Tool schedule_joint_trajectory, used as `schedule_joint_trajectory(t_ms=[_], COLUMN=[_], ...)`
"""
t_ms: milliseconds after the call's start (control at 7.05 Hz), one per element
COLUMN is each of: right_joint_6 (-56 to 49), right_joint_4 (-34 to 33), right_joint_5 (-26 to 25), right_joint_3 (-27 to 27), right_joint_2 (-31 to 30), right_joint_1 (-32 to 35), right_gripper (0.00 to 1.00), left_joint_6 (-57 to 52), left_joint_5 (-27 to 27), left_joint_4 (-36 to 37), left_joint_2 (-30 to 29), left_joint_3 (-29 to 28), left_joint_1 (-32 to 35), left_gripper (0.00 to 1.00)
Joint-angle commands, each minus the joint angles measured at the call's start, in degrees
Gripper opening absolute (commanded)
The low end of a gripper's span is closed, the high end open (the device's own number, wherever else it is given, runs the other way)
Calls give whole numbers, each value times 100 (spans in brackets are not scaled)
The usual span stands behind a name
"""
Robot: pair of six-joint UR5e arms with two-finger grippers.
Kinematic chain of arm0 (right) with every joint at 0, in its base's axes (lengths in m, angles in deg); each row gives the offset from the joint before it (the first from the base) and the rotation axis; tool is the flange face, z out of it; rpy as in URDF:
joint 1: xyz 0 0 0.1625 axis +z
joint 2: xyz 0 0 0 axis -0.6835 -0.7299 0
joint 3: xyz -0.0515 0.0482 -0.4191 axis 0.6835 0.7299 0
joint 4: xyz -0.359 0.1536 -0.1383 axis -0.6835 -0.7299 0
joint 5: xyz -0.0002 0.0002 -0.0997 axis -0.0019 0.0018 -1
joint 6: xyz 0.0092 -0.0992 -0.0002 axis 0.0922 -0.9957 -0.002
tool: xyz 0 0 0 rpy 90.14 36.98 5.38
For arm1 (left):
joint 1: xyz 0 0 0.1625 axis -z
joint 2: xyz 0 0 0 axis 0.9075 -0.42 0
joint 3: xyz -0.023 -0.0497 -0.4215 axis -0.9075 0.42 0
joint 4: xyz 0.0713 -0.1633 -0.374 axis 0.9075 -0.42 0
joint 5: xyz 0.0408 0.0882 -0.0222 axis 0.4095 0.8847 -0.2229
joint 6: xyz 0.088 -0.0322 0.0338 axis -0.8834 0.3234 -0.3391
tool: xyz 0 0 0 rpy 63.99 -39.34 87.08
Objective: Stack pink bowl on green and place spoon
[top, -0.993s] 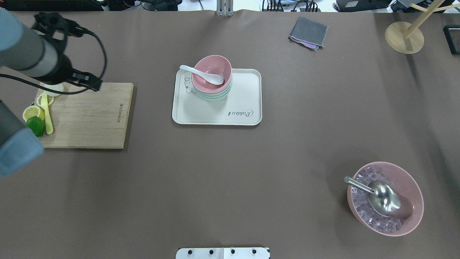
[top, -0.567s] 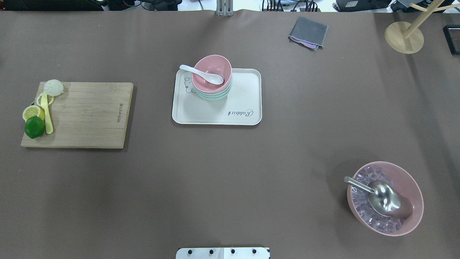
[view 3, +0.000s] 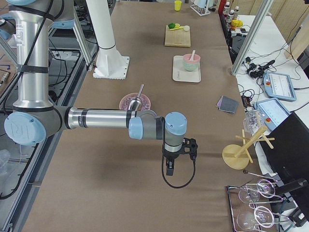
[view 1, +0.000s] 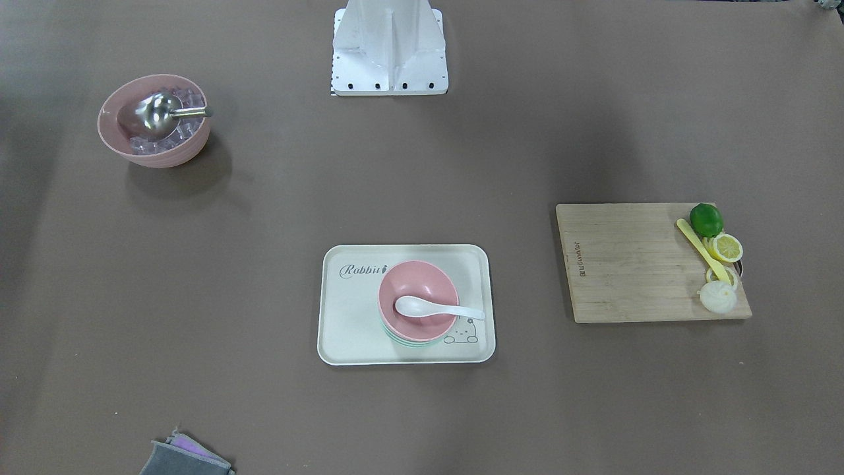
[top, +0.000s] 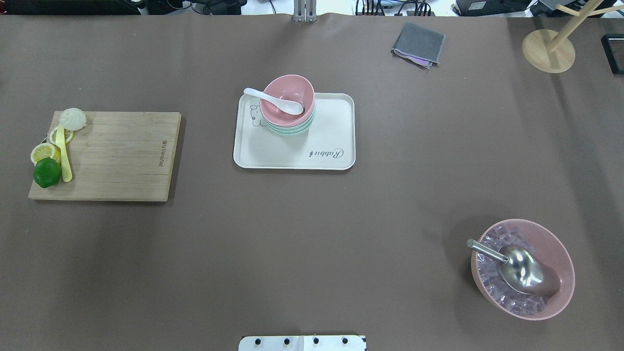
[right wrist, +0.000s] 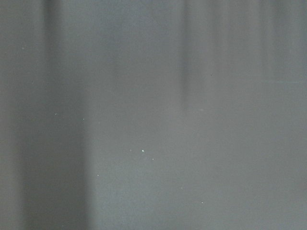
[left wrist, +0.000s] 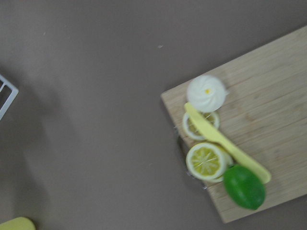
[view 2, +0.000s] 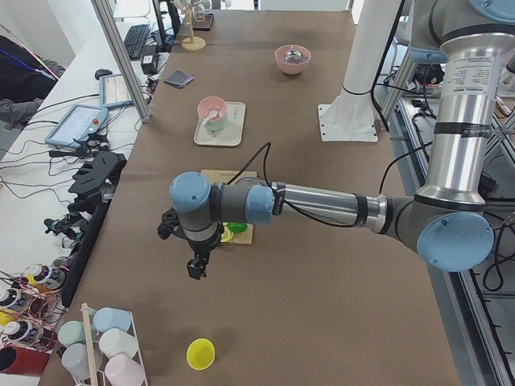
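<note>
The pink bowl [top: 292,92] sits stacked on the green bowl [top: 291,130] on the cream tray [top: 331,136] at the table's middle. The white spoon [top: 274,101] lies in the pink bowl, its handle over the rim. The stack also shows in the front-facing view [view 1: 428,290]. My left gripper [view 2: 195,269] hangs off the table's left end, beyond the cutting board; I cannot tell if it is open. My right gripper [view 3: 169,170] hangs over bare table far on the right; I cannot tell its state.
A wooden cutting board [top: 122,156] holds a lime [top: 47,172], lemon slices, a yellow knife and a white bun. A large pink bowl of ice [top: 555,243] with a metal scoop stands front right. A grey cloth [top: 419,44] and a wooden stand [top: 548,50] lie at the back.
My left arm has moved out of the overhead view to the left, uncovering the bun on the cutting board. The bowls, spoon and tray have not moved.
</note>
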Motion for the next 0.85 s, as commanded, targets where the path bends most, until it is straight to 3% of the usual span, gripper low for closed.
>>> schedule_joint_trajectory(t_ms=[0,284,709], right_joint_6=[-163,-163,-189], right_joint_4=[-207,-198,-207], right_joint_5=[1,1,10], right_joint_3=[-57,-48,-48], right_joint_2=[-80,-98,-107], right_joint_1=[46,38,38], right_gripper=[100,100,100], left_joint_6=[-10,16,-27], left_joint_5=[-260,276,233], left_joint_4=[-17,-53,-70], left_joint_2=[291,337,486], left_joint_3=[-153,92,417], left_joint_1=[270,253,253], left_gripper=[98,98,98])
